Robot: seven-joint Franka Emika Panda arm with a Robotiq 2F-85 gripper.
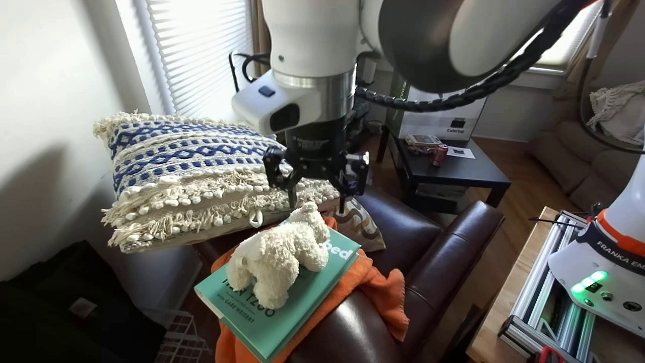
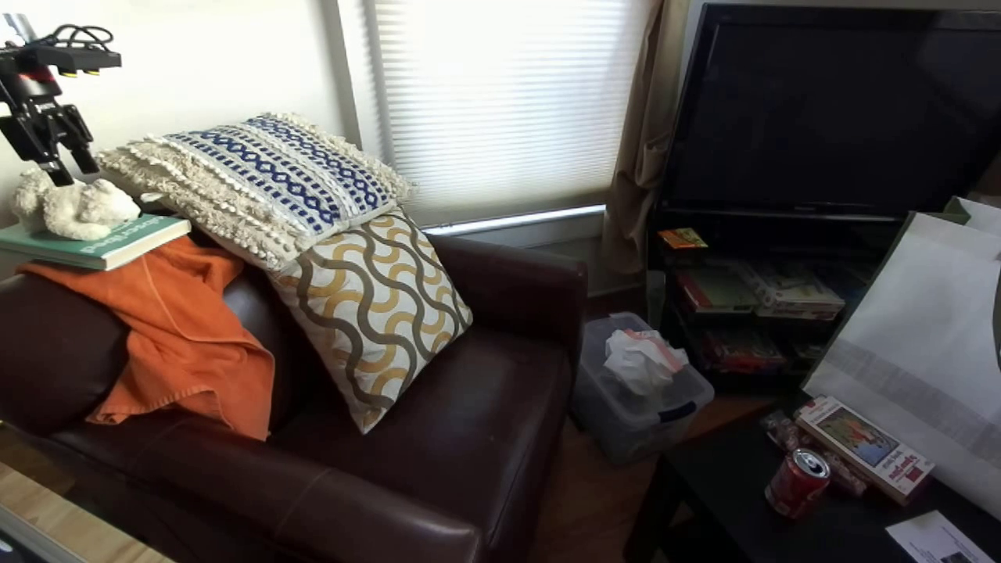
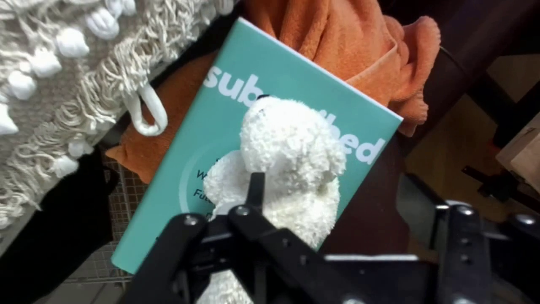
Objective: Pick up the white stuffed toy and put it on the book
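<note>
Wrist view: the pincer is wide apart, holds nothing.
Below it, the white stuffed toy stands on the book; probably best is to rise straight, without dragging it.

White rounded arm, silver collar, black ribbed cable, black gripper, silvery screws, green-lit base

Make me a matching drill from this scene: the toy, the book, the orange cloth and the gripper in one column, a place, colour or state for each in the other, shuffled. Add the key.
Things
1. white stuffed toy
2. book
3. orange cloth
4. gripper

Descriptions
A. partly under the book
B. jaws apart
C. teal-green
D. on top of the book

Pairs: 1-D, 2-C, 3-A, 4-B
</note>
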